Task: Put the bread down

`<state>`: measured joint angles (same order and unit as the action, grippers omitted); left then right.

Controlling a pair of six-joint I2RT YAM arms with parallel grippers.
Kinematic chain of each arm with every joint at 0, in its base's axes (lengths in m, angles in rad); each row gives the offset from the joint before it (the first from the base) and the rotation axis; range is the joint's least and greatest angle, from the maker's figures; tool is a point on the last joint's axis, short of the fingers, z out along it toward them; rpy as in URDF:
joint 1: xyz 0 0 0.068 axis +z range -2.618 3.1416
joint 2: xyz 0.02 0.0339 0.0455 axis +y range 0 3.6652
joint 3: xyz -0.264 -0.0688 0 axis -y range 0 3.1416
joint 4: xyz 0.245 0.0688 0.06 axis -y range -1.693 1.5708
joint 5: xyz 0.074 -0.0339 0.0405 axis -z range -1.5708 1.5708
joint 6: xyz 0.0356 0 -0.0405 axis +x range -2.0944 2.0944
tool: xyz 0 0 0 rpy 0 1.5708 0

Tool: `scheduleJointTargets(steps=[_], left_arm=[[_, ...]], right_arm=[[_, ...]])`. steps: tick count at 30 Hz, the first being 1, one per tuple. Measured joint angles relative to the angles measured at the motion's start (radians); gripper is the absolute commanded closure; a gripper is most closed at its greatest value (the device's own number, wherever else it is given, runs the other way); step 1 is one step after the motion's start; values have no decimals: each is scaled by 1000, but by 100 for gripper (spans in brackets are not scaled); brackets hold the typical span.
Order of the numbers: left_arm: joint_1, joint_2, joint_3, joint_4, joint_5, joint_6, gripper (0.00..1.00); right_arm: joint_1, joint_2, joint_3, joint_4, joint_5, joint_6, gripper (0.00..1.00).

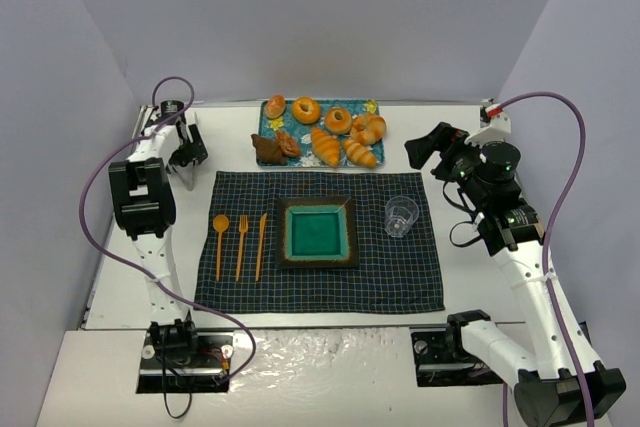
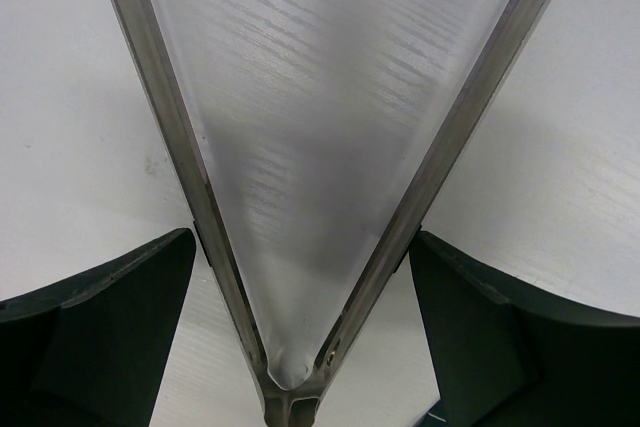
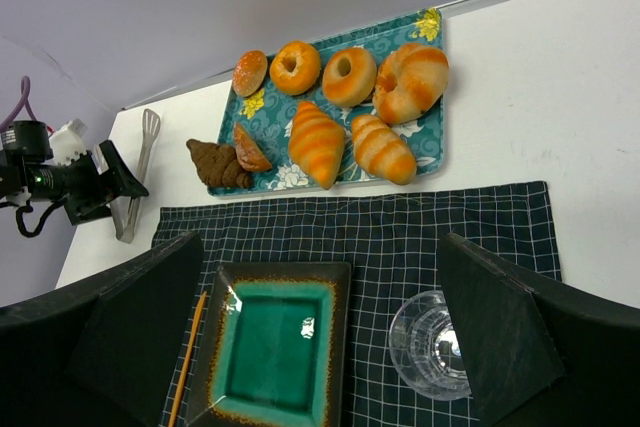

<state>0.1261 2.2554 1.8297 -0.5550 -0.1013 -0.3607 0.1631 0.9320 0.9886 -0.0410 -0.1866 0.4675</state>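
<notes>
Top external, bread (image 1: 266,150) right of left hand (image 1: 187,160)

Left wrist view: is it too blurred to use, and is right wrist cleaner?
Left wrist: tongs very close, edges soft, grey shadow between the arms. Right wrist: bread sharp, small glare spots on plate and glass.

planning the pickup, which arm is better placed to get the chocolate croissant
left: left claw straddles the tongs, near the chocolate croissant at the tray's left edge; the right claw is farther off, by the glass
</notes>
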Motion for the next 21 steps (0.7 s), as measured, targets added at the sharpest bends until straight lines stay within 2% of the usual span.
scheduleJointTargets(steps=[10,21], left_arm=[[7,1,-9,22,41,-13,31],[14,-14,-51,76,66,-22,35]], right_arm=[[0,-19,-13,0,3,0,0],[0,-38,-26,0,4,3,0]])
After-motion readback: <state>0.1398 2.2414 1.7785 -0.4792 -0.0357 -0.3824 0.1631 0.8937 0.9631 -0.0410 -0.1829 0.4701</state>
